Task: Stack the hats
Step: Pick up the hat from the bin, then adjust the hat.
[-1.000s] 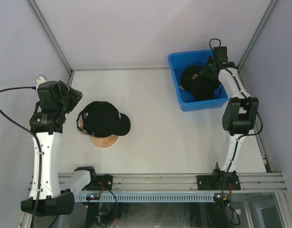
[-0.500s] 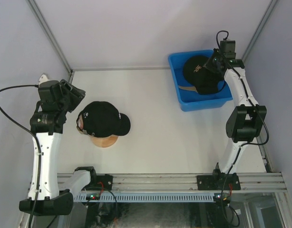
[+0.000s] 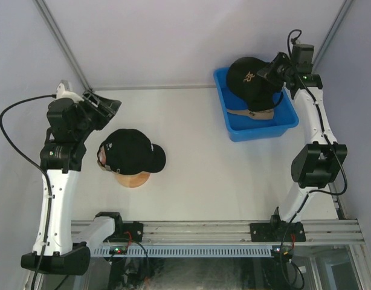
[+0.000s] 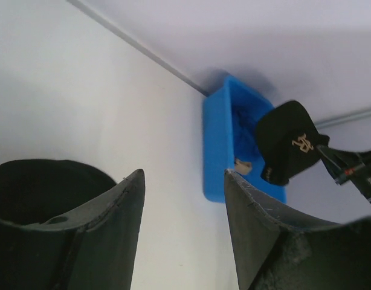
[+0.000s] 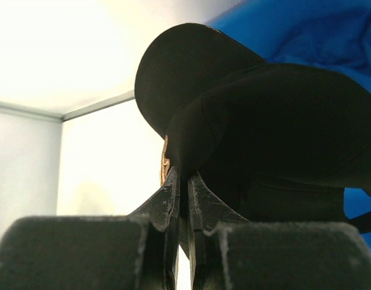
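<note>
Top external view: hides much of the inside of the blue plastic bin (image 3: 261,130) behind the raised cap and shows there only a strip of tan fabric (image 3: 251,112), too cut off to identify. Holds a black fabric baseball cap with a gold mark (image 3: 249,78) in the right gripper (image 3: 270,72), pinched at one edge and hanging above the bin at the far right of the white table (image 3: 203,169). Carries nothing in the left gripper (image 3: 107,110), spread wide in the air near a second black fabric baseball cap with a small white mark (image 3: 130,151), seated on the round wooden stand (image 3: 132,179) and covering most of it. Left wrist view: crops both fingers (image 4: 122,229) at the lower edge, with a wide gap and nothing between; frames the bin (image 4: 214,151) and the gold-marked cap (image 4: 288,142) beyond, with blue fabric inside the bin hard to make out. Right wrist view: fills most of the frame with the dark underside of the gold-marked cap (image 5: 264,121), the mark barely visible; shows the fingers (image 5: 171,199) pressed tight on a thin fold of the cap's edge.
</note>
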Robot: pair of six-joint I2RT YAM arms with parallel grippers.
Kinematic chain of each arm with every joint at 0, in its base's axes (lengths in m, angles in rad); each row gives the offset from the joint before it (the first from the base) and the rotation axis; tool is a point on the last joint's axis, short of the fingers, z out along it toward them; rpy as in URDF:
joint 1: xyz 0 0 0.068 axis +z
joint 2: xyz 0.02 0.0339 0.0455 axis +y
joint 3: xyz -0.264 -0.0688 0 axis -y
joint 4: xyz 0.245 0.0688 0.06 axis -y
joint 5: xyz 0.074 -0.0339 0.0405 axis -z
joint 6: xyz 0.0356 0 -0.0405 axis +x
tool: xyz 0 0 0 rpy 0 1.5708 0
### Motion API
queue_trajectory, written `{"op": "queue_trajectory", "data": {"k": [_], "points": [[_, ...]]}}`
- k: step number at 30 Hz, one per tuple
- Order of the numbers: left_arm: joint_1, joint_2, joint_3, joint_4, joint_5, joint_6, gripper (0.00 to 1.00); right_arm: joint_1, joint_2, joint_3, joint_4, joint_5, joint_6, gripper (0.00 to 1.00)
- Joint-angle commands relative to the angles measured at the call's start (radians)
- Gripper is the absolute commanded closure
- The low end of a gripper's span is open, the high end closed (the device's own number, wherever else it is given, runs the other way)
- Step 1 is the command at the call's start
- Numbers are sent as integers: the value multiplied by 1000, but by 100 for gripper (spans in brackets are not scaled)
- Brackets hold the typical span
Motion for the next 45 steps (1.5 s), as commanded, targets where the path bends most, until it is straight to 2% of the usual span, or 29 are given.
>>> {"op": "queue_trajectory", "data": {"k": [1, 6, 16, 23, 27, 32, 36, 39, 43, 45], "points": [[-44, 12, -10, 136, 119, -16, 41, -1, -100, 32, 171, -211, 54, 100], [-80, 61, -2, 206, 212, -55, 40, 39, -121, 30, 300, -428, 109, 100], [-107, 89, -31, 366, 349, -160, 37, 223, -153, 55, 412, -719, 153, 100], [-115, 50, -93, 508, 408, -259, 34, 380, -154, 106, 329, -785, 97, 100], [-115, 12, -140, 614, 446, -326, 27, 438, -161, 119, 283, -786, 62, 100], [-115, -32, -175, 640, 447, -354, 26, 493, -164, 146, 210, -780, 13, 100], [-117, -49, -187, 649, 455, -363, 27, 522, -159, 171, 182, -797, -3, 100], [-122, -53, -191, 660, 477, -364, 31, 525, -127, 251, 117, -819, -29, 100], [-136, -42, -210, 698, 519, -373, 40, 526, -66, 360, 55, -849, -38, 100], [-144, -35, -226, 747, 537, -388, 48, 527, -41, 389, 51, -860, -27, 100]]}}
